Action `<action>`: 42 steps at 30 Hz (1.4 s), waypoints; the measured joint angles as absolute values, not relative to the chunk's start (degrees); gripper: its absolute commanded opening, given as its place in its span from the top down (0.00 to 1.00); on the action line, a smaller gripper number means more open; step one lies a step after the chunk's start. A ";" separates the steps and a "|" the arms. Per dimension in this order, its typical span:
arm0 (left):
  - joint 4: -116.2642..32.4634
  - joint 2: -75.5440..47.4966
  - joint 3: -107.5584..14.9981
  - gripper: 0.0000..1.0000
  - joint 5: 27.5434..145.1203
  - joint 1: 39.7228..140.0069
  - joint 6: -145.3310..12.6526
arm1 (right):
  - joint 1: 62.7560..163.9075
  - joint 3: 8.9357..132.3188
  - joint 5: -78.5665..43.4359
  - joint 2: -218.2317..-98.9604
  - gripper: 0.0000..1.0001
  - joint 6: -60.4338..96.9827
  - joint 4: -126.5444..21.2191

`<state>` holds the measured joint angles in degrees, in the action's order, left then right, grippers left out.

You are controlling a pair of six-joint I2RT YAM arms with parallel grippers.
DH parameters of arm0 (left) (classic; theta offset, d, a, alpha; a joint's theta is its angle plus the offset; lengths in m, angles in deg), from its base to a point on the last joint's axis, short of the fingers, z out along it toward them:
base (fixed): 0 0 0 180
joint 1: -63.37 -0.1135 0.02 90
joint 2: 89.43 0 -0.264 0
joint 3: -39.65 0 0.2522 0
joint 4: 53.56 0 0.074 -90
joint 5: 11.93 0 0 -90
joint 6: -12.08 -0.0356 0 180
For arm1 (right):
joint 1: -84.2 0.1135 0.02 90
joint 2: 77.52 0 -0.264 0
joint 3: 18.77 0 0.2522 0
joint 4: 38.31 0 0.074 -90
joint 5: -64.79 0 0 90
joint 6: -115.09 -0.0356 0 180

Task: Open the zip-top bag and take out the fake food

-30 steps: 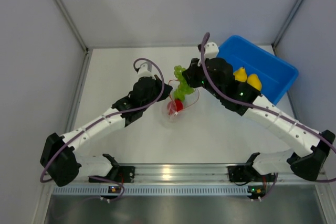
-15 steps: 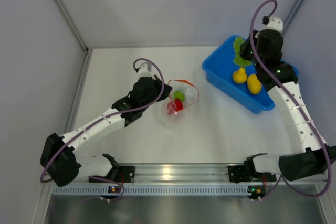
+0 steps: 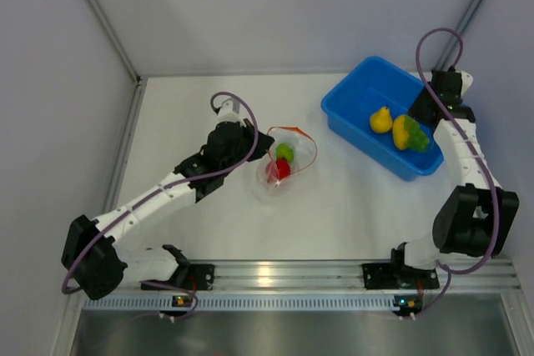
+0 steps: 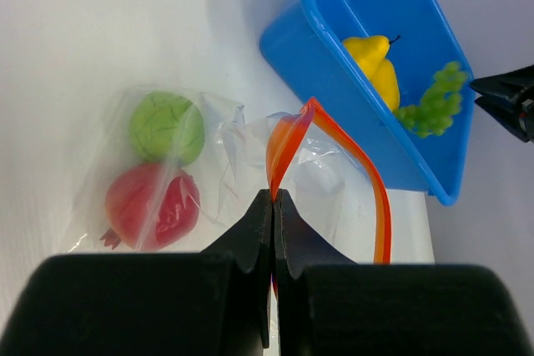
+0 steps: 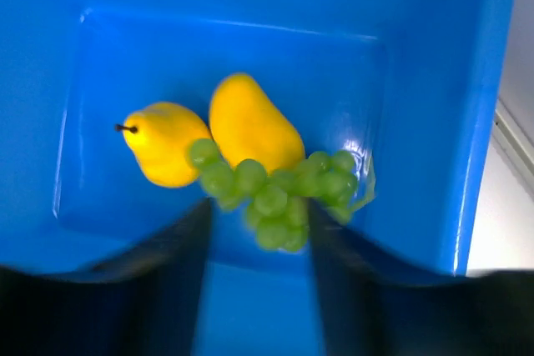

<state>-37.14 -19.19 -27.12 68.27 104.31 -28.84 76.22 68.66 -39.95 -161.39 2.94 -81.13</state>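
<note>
The zip-top bag [image 3: 284, 168] lies mid-table, clear, with its orange-red zip strip [image 4: 288, 135] standing open in a loop. My left gripper [image 3: 260, 149] is shut on that strip, and the jaws pinch it in the left wrist view [image 4: 274, 196]. Inside the bag are a green round fruit [image 4: 167, 127] and a red pomegranate [image 4: 152, 204]. My right gripper [image 3: 425, 112] is open above the blue bin [image 3: 359, 93]. The green grapes [image 5: 275, 193] sit loose between and below its fingers [image 5: 179, 243], against a yellow pear and a yellow mango.
The blue bin's right rim is below my right gripper. The bin stands at the back right, close to the right wall. White table surface [image 3: 350, 206] lies between the bag and the arm bases.
My right arm carried the grapes from the bag over to the blue bin and let them go beside the pear and the mango. My left gripper kept its hold on the zip strip.
</note>
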 measured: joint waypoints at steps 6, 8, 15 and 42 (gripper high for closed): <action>-37.12 -19.85 -27.12 1.00 68.88 104.31 -29.30 | 76.54 67.50 -37.46 -160.78 0.01 3.22 -80.40; -37.14 -19.96 -27.12 1.00 69.10 104.31 -29.60 | 77.00 65.97 -35.91 -158.59 0.01 3.29 -79.42; -37.12 -19.96 -27.12 1.00 69.49 104.31 -29.87 | 78.77 58.74 -15.21 -149.44 0.12 -0.73 -72.45; -36.07 -19.67 -27.26 1.00 68.79 103.79 -26.57 | 134.20 66.94 -40.12 -162.05 0.60 -14.44 -73.96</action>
<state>-36.07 -19.67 -27.26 68.79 103.79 -26.57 134.20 66.94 -40.12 -162.05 -14.44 -73.96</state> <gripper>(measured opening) 0.019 0.408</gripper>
